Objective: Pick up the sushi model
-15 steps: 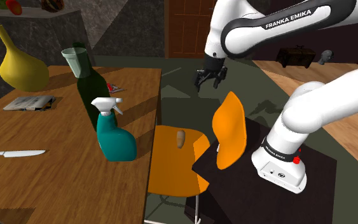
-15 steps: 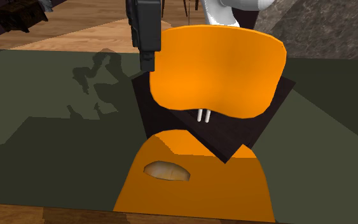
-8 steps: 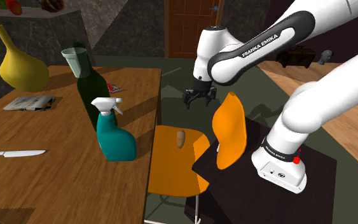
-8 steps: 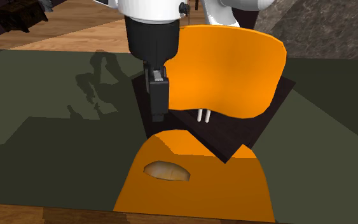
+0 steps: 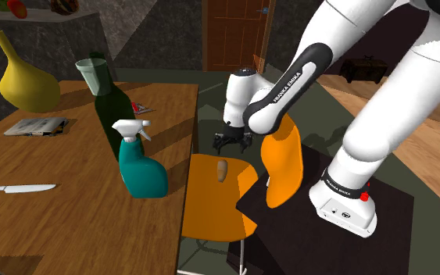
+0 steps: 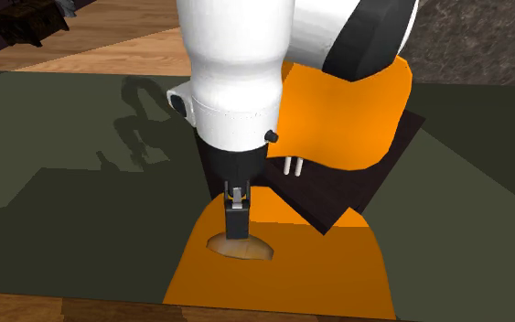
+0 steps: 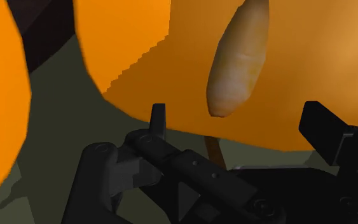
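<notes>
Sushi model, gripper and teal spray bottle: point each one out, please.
sushi model [image 7: 238,60], wrist view, middle of its pale tan body.
gripper [image 5: 232,148], shoulder view, midway between its fingertips.
teal spray bottle [image 5: 143,176], shoulder view, on its lower body.

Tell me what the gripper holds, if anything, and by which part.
Nothing is held. The gripper is open, just above the tan sushi piece lying on the orange chair seat.

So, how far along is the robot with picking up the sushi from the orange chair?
Approach looks done: the open gripper hangs just above the sushi model on the orange chair seat. Nothing is gripped yet. Left: lower around it, close, lift.
</notes>
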`<state>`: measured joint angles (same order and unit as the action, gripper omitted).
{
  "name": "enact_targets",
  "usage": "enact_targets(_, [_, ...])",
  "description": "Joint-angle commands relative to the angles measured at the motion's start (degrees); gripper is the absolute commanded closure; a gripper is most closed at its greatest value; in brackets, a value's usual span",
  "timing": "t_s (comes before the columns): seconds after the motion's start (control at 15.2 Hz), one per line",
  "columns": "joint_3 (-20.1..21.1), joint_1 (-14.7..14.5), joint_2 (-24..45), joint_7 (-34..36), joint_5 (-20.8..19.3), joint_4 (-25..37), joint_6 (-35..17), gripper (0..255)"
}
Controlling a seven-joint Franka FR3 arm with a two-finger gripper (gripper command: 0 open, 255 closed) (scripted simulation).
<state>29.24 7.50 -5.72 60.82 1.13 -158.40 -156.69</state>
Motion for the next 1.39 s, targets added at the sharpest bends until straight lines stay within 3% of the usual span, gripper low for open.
enact_targets(0.0, [1.37,2.16,6.96,9.18,-8.25,1.9,-4.07,0])
enact_targets(0.13, [-0.81,1.31,13.53,19.74,-18.74,4.37,-6.7,0])
enact_targets(0.4, [-6.11,-2.63,17.99,25.83,-26.02,5.74,-9.24,0])
enact_targets(0.66, [-14.06,-9.47,22.45,30.07,-31.25,7.09,-12.63,0])
enact_targets(0.79, [-15.93,-11.79,22.22,28.35,-28.92,6.88,-12.98,0])
enact_targets(0.86, [-16.76,-12.48,23.07,29.04,-29.76,7.33,-13.39,255])
enact_targets(1.32, [-16.22,-11.56,22.8,28.09,-29.22,7.44,-12.98,255])
